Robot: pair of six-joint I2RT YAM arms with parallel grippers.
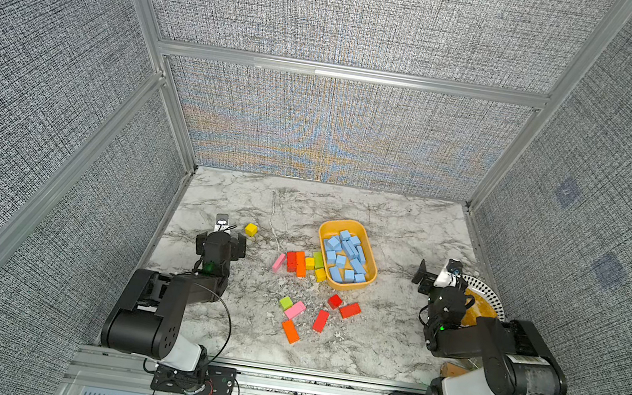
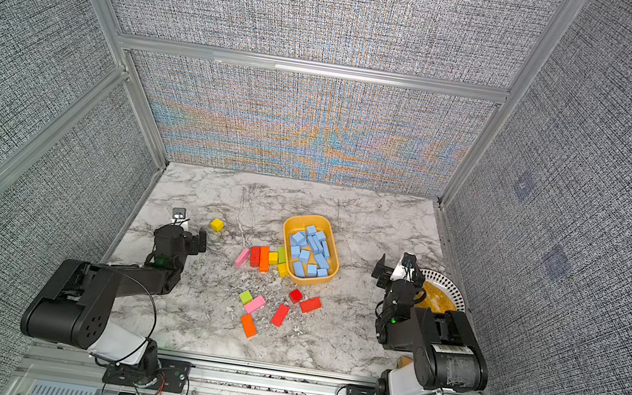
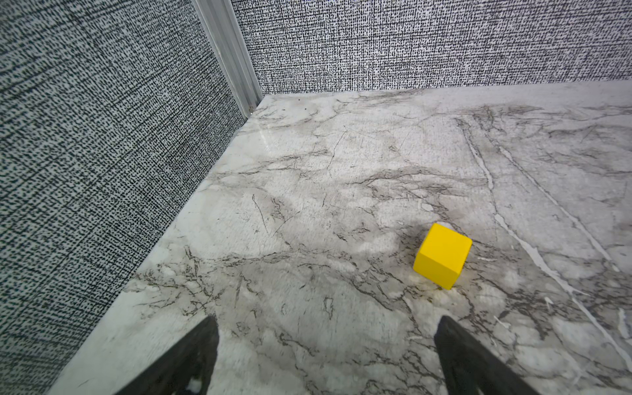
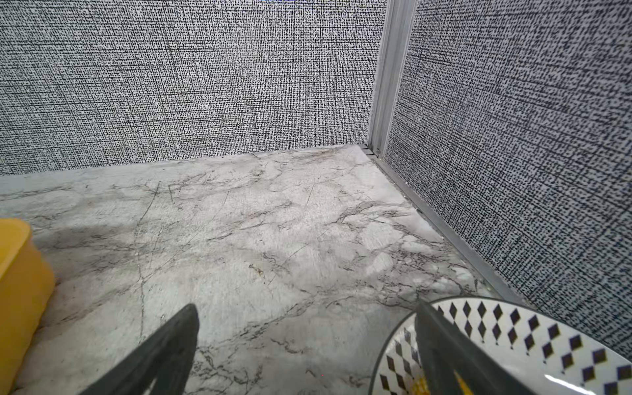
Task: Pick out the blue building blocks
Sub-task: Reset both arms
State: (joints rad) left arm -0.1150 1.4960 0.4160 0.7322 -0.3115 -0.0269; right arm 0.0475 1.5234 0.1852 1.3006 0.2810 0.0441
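Blue blocks point(image 1: 345, 258): all piled in the yellow tub point(image 1: 345, 224) near mid-table, between the two claws and well apart from both; none lies loose on the table point(image 1: 369, 340). Left claw point(image 3: 326, 319): released, jaws spread wide, grasping nothing, low over bare marble, with a lone yellow cube point(image 3: 442, 254) near it, just beyond one fingertip. Right claw point(image 4: 306, 306): released, jaws spread wide, empty, one finger point(image 4: 441, 345) over the rim of a diamond-patterned plate point(image 4: 533, 328). Hidden or unclear: the blue pile overlaps itself, so an exact count cannot be made; neither wrist view shows the blue blocks, and only a slice of tub wall appears at the edge of the right wrist view; the plate is largely covered by the right arm in both top views, and the orange-brown patch on it cannot be identified. Other contents: a row of pink, red, orange, yellow and green blocks point(image 1: 298, 263) lies against the tub wall facing the left claw; a scatter of green, pink, orange and red blocks point(image 1: 314, 316) lies on the table in front of the tub.
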